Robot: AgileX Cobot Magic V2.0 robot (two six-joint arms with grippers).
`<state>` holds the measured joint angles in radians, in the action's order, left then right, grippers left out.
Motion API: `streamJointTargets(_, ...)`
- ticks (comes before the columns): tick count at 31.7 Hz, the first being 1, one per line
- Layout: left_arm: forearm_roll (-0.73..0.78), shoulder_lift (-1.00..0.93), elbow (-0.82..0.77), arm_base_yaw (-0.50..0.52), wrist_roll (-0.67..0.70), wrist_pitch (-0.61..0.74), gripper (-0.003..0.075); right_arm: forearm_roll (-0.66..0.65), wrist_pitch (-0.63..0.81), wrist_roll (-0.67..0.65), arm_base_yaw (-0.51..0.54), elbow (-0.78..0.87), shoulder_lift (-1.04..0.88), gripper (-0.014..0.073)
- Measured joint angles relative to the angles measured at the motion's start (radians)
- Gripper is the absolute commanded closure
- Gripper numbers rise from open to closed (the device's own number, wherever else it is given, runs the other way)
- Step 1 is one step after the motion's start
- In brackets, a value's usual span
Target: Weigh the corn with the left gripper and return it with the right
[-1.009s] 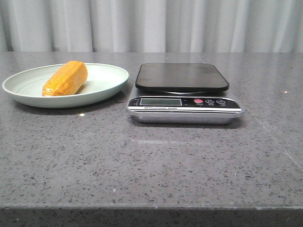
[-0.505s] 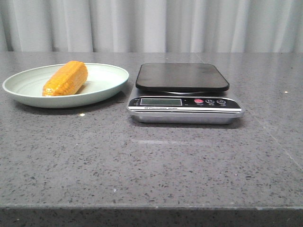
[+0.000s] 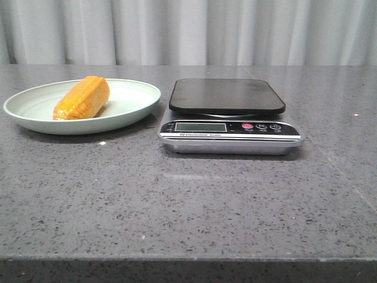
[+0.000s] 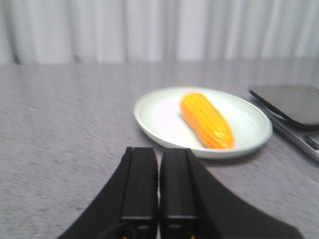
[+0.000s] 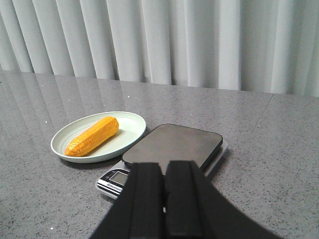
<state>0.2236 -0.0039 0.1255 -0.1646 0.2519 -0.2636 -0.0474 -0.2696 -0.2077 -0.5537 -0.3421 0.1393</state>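
- The left gripper (image 4: 159,186) appears only in its own wrist view: its two black fingers (image 4: 140,181) lie side by side with just a thin slit between them, closed on nothing
- The right gripper (image 5: 164,199) looks much the same in the right wrist view, black fingers (image 5: 146,199) nearly together with a narrow dark gap and nothing held
- Neither arm shows in the front view, where the near stretch of the grey speckled tabletop (image 3: 188,206) lies bare, apart from a small pale fleck in front of the plate
- Further back on the left sits a shallow pale green plate (image 3: 35,121), resting flat on the tabletop
- The corn (image 3: 82,98) lies on its side inside that plate, orange-yellow and glossy with rows of kernels, its length running at an angle from the near left toward the far right
- In the left wrist view the corn (image 4: 206,120) lies ahead of the closed fingers, apart from them, with the plate (image 4: 154,112) between
- Just to the right of the plate stands a digital kitchen scale (image 3: 230,131) with a silver body, a display window (image 3: 200,127) and a red button (image 3: 247,126) along its front edge
- Its dark square weighing platform (image 3: 227,95) carries nothing
- The scale and the plate rim sit close, though I cannot tell whether they touch
- Pale pleated curtains (image 3: 188,29) hang behind the far edge of the tabletop
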Motion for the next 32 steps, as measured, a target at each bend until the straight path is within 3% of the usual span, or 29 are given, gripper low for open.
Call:
streamJointTargets(11, 0.010, 0.000, -0.129, 0.201, -0.002, 0.224, 0.0586, 0.000, 0.000, 0.000, 0.000, 0.000, 0.000, 0.0451)
streamJointTargets(19, -0.013, 0.000, -0.129, 0.295, -0.002, 0.264, 0.0586, 0.000, 0.000, 0.000, 0.000, 0.000, 0.000, 0.0451)
streamJointTargets(32, -0.079, 0.000, -0.129, 0.303, -0.045, 0.264, 0.0586, 0.000, 0.000, 0.000, 0.000, 0.000, 0.000, 0.0451)
